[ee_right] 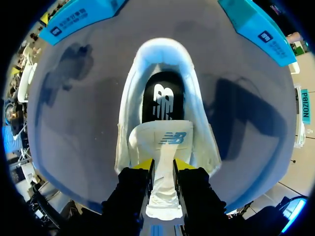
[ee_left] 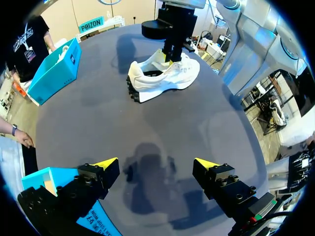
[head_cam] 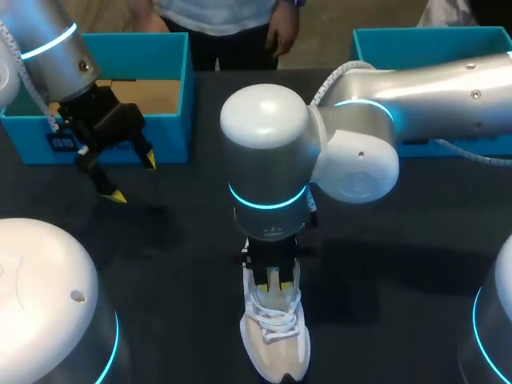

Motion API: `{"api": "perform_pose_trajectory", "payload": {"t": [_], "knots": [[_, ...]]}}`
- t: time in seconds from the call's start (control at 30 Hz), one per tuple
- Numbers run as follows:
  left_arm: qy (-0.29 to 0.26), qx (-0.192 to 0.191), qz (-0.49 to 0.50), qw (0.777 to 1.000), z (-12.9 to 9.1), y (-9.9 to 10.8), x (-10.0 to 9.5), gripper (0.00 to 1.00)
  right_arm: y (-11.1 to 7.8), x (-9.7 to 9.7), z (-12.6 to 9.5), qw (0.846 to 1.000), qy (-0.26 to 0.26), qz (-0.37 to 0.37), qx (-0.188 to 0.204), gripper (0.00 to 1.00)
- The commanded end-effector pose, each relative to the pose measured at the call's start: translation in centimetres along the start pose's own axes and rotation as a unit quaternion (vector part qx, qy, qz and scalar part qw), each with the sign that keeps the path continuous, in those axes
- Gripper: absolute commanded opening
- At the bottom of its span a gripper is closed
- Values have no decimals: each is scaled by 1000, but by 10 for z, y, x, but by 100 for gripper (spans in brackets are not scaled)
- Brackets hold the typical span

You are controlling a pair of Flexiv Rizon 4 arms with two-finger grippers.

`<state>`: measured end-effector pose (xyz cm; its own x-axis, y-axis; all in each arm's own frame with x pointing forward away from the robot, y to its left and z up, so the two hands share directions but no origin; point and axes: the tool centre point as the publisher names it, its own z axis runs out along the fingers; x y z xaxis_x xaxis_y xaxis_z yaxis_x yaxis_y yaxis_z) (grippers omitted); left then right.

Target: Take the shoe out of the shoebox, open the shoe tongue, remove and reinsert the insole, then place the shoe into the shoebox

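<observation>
A white shoe (head_cam: 276, 346) stands upright on the dark table near the front middle, toe toward the front edge. My right arm reaches in over it. Its gripper (head_cam: 274, 280) points straight down and is shut on the white shoe tongue (ee_right: 162, 142), which is pulled up between the yellow tips (ee_right: 163, 164). Behind the tongue the black insole (ee_right: 163, 101) lies inside the shoe. My left gripper (head_cam: 132, 178) hangs open and empty in front of the blue shoebox (head_cam: 180, 120) at the back left. In the left wrist view the shoe (ee_left: 165, 73) lies far ahead of the open fingers (ee_left: 157, 164).
A second blue box (head_cam: 416, 44) sits at the back right, partly behind my right arm. Bare dark tabletop (head_cam: 176, 264) stretches between the left gripper and the shoe.
</observation>
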<state>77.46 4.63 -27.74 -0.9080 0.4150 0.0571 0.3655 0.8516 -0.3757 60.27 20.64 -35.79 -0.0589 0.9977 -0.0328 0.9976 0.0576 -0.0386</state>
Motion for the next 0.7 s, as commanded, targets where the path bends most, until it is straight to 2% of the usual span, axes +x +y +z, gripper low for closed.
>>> {"api": "perform_pose_trajectory", "payload": {"t": [0.03, 0.2, 0.3, 0.37, 0.43, 0.5, 0.53, 0.57, 0.6, 0.67, 0.7], "knots": [[0, -2, 0, 1000, 0, 0, 0, 100, 1, 7, -4, 1000, -8, -3, -8, 24], [0, -2, 0, 1000, 0, 0, 0, 100, 0, 6, -29, 999, -13, -21, -33, 25], [0, -2, 0, 1000, 0, 0, 0, 100, 0, 3, -44, 998, -11, -40, -47, 29], [0, -2, 0, 1000, 0, 0, 0, 100, 1, 0, -53, 995, 16, -77, -64, 33], [0, -2, 0, 1000, 0, 0, 0, 100, 5, -3, -59, 994, -2, -90, -58, 37], [0, -2, 0, 1000, 0, 0, 0, 100, 10, -4, -65, 986, 16, -150, -65, 45], [0, -2, 0, 1000, 0, 0, 0, 100, 13, -4, -68, 984, 2, -168, -59, 55], [0, -2, 0, 1000, 0, 0, 0, 100, 16, -3, -69, 980, -8, -192, -53, 82], [0, -2, 0, 1000, 0, 0, 0, 100, 19, -1, -71, 972, -1, -230, -50, 100], [0, -2, 0, 1000, 0, 0, 0, 100, 25, -2, -76, 961, 2, -271, -56, 100], [0, -2, 0, 1000, 0, 0, 0, 100, 27, -2, -77, 949, 9, -309, -54, 100]]}}
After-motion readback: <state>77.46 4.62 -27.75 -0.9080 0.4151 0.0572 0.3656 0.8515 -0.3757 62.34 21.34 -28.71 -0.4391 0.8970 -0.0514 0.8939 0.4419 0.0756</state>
